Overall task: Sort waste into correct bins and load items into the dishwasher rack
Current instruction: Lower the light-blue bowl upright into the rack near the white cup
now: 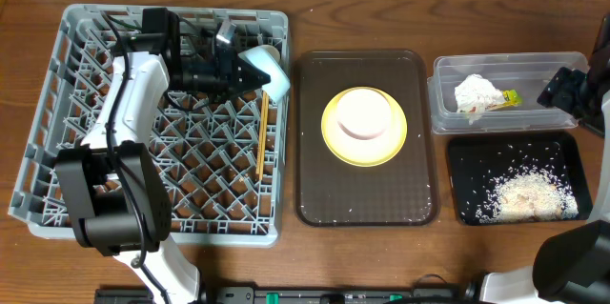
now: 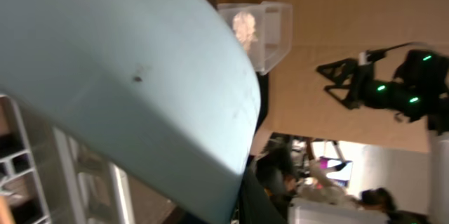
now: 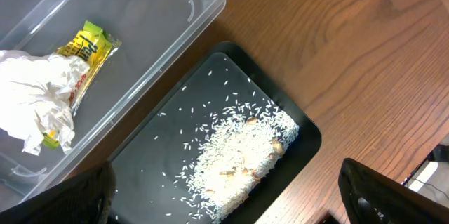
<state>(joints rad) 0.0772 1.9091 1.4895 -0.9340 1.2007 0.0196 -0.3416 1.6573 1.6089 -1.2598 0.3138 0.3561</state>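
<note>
My left gripper (image 1: 250, 73) is shut on the rim of the light blue bowl (image 1: 267, 68), holding it tilted over the far right part of the grey dishwasher rack (image 1: 57, 104). The bowl (image 2: 126, 76) fills the left wrist view. Wooden chopsticks (image 1: 260, 134) lie in the rack below it. A yellow plate (image 1: 334, 142) with a white bowl (image 1: 364, 113) on it sits on the brown tray. The clear tub (image 3: 175, 34) holds the white napkin (image 3: 35, 104) and the yellow-green packet (image 3: 88, 48). Rice (image 3: 238, 154) lies in the black tray (image 3: 161, 147). My right gripper (image 3: 228, 189) hangs open above that tray.
The dark brown serving tray (image 1: 315, 190) lies between the rack and the two bins. The clear tub (image 1: 562, 66) stands behind the black tray (image 1: 467, 161) at the right. My right arm (image 1: 572, 90) hangs at the right edge. Bare wooden table surrounds everything.
</note>
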